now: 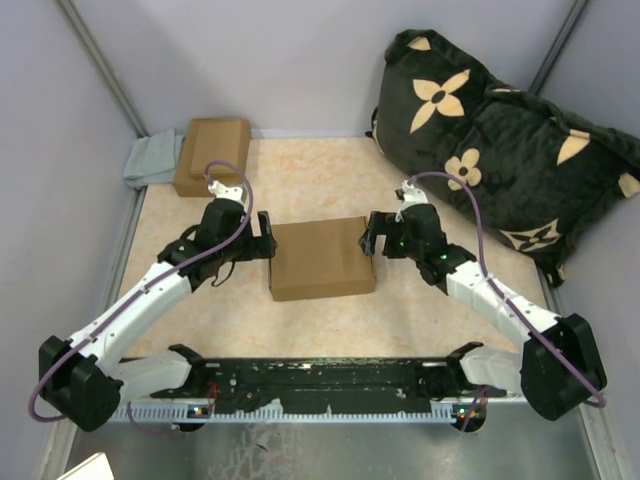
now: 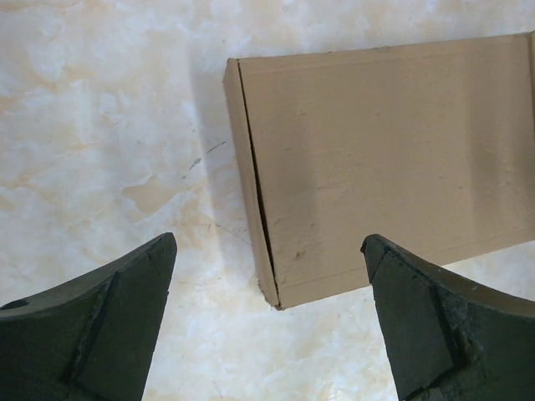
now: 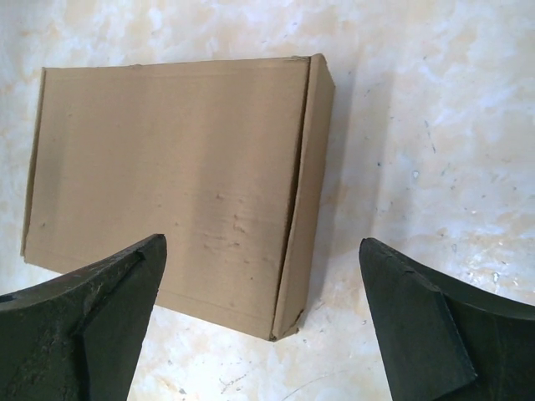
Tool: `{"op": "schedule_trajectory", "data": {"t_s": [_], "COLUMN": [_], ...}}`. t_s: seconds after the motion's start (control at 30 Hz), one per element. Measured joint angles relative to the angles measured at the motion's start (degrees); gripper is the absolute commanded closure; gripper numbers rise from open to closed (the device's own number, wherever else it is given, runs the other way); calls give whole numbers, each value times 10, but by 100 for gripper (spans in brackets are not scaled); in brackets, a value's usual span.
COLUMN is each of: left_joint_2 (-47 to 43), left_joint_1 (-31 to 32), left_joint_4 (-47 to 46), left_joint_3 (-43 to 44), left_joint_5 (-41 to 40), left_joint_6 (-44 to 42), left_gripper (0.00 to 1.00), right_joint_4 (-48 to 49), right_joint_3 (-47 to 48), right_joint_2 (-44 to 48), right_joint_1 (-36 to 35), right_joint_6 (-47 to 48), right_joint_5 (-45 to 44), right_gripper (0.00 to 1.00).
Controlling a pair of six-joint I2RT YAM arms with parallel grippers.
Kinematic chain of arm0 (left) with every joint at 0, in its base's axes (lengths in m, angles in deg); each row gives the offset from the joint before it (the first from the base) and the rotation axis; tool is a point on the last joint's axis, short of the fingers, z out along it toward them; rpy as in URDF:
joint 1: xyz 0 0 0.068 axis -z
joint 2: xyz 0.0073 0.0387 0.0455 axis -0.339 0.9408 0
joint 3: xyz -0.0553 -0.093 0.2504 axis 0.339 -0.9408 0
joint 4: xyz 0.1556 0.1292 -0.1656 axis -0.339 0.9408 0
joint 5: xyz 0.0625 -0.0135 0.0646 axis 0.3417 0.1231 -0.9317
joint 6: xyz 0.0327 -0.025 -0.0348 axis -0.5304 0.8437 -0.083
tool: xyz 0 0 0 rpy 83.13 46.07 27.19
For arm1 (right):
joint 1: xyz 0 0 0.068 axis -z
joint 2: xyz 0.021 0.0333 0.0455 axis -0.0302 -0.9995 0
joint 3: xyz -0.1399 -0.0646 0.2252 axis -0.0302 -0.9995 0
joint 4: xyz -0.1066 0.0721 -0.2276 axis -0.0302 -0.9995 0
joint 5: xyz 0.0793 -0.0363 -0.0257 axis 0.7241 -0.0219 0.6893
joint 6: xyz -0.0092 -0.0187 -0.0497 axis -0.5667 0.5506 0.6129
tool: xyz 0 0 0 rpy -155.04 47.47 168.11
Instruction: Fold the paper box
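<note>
The paper box (image 1: 320,258) is plain tan cardboard, closed into a shallow rectangular mailer, lying flat at the table's middle. It also shows in the left wrist view (image 2: 376,159) and the right wrist view (image 3: 175,180). My left gripper (image 1: 268,240) hovers just off the box's left side, open and empty; in its wrist view the gripper (image 2: 269,251) straddles the box's near-left corner. My right gripper (image 1: 370,236) hovers just off the box's right side, open and empty; in its wrist view the gripper (image 3: 262,251) straddles the near-right corner.
A smaller brown cardboard box (image 1: 212,155) with a stepped lid sits at the back left beside a grey cloth (image 1: 152,160). A large black cushion (image 1: 500,140) with tan flowers fills the back right. Grey walls enclose the table.
</note>
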Motion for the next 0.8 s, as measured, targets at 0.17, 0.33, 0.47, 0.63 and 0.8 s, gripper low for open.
{"op": "schedule_trajectory", "data": {"t_s": [0.17, 0.33, 0.47, 0.63, 0.8], "left_joint_2": [2, 2, 0, -21, -40], "left_joint_1": [0, 0, 0, 0, 0], "left_joint_4": [40, 57, 61, 67, 68], "left_joint_3": [19, 19, 12, 1, -5], "left_joint_5": [-10, -22, -24, -37, -53], "left_joint_6": [-24, -42, -48, -62, -70], "left_gripper": [0, 0, 0, 0, 0], "right_joint_4": [-9, -7, 0, 6, 21], "right_joint_3": [1, 1, 1, 1, -2], "right_joint_2": [4, 10, 13, 13, 13], "right_joint_1": [0, 0, 0, 0, 0], "right_joint_6": [0, -2, -2, -2, -3], "right_joint_5": [-21, -27, -28, -30, -32], "right_gripper": [1, 1, 1, 1, 1]}}
